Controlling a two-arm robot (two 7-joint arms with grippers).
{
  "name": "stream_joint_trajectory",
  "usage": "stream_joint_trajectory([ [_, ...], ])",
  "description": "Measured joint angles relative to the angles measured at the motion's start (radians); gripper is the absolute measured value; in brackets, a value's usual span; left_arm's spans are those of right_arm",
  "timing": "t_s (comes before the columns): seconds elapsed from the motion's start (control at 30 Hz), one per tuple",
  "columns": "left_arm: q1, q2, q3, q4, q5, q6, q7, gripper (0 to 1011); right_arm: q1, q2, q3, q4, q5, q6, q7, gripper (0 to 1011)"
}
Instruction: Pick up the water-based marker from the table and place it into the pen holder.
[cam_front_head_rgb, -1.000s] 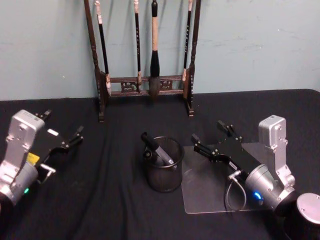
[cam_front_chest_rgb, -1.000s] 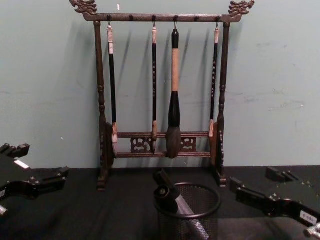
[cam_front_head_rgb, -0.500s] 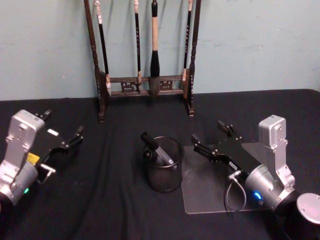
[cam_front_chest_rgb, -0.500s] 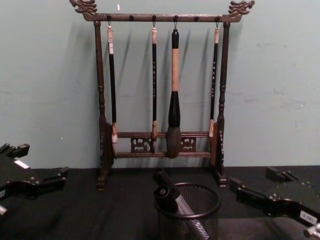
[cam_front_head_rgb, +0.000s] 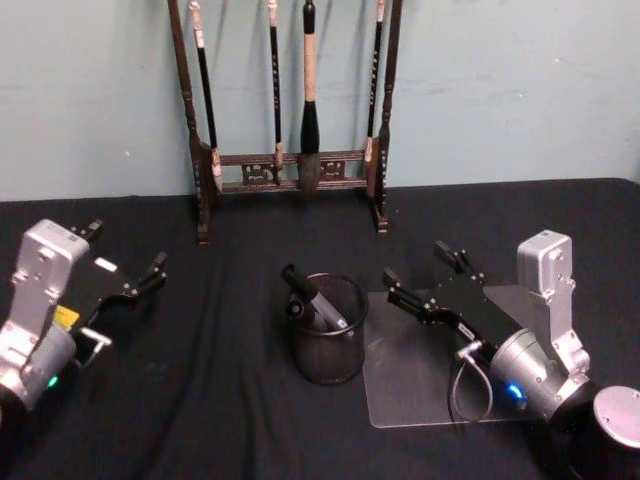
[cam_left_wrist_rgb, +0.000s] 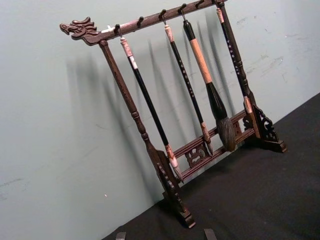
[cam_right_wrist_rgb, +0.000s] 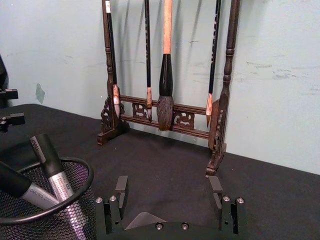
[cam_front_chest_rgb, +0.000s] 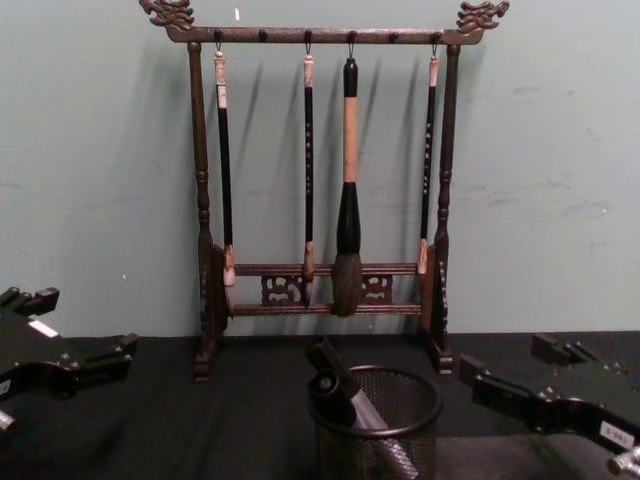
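- Since two markers (cam_right_wrist_rgb: 50, 165) lean inside the pen holder (cam_front_head_rgb: 328, 345) at the lower centre of the head view, with caps poking over its rim, the placing looks done.
- Right claw (cam_front_head_rgb: 425, 272) hovers right of the holder above a clear sheet (cam_front_head_rgb: 400, 390), fingers spread wide, gripping nothing.
- Left claw (cam_front_head_rgb: 125, 265) sits at the frame's left edge, likewise spread and empty.
- No marker lies loose on the counter (cam_front_head_rgb: 220, 400); nothing seems left to do.
- Brush rack (cam_front_chest_rgb: 320, 190) stands behind, untouched.
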Motion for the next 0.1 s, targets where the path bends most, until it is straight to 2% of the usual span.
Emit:
stream_joint_trajectory([
  [0.1, 0.000, 0.000, 0.000, 0.000, 0.000, 0.000, 0.000, 1009, 0.000, 0.000, 0.000, 0.000, 0.000, 0.000, 0.000, 1002],
])
